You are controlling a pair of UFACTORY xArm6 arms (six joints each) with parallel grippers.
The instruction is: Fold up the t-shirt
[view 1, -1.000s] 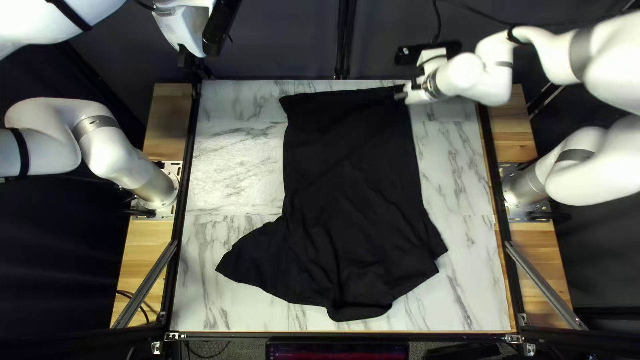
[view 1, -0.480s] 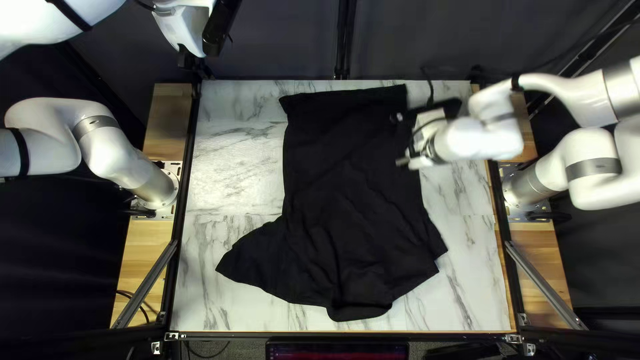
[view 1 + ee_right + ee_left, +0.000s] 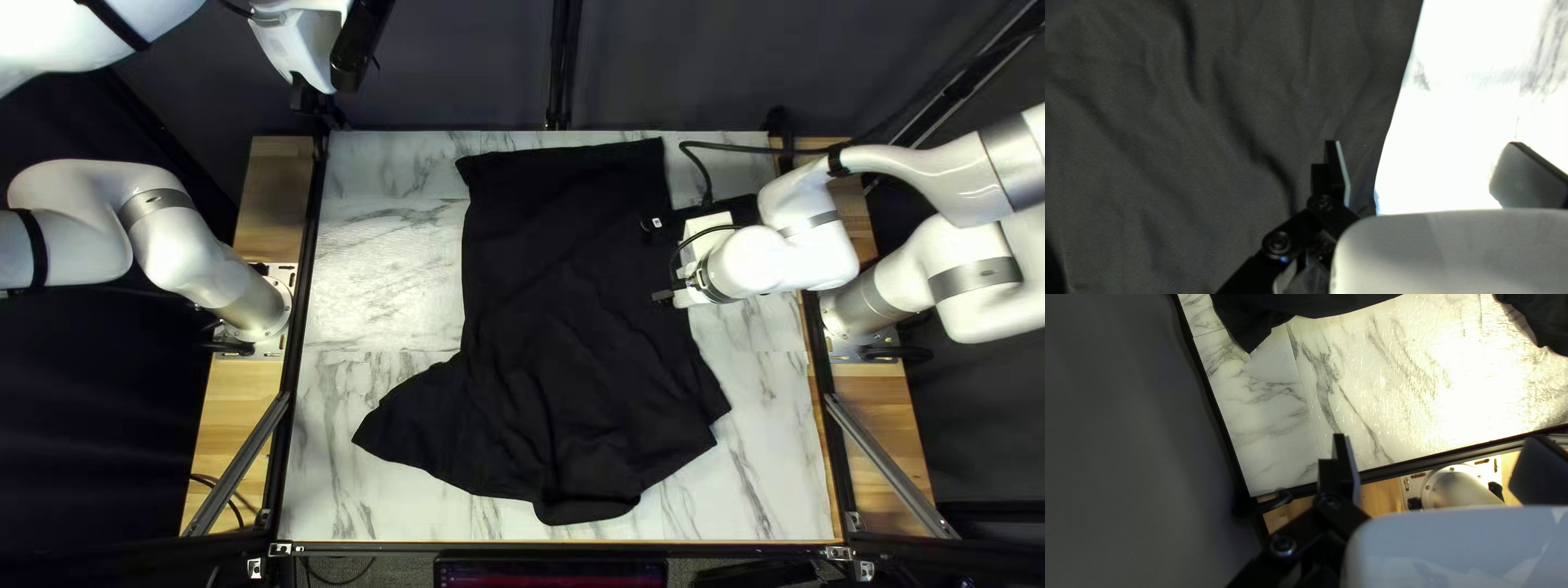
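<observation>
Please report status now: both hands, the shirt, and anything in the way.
Left hand open, away from t-shirt. Right hand open, above its side edge. T-shirt spread, wrinkled. In the way: right arm, partly over it.

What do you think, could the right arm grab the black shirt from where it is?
Probably yes: its gripper is open, with the edge of the shirt running between its fingers, and nothing shows in the way. How far it must still lower is hard to tell.
</observation>
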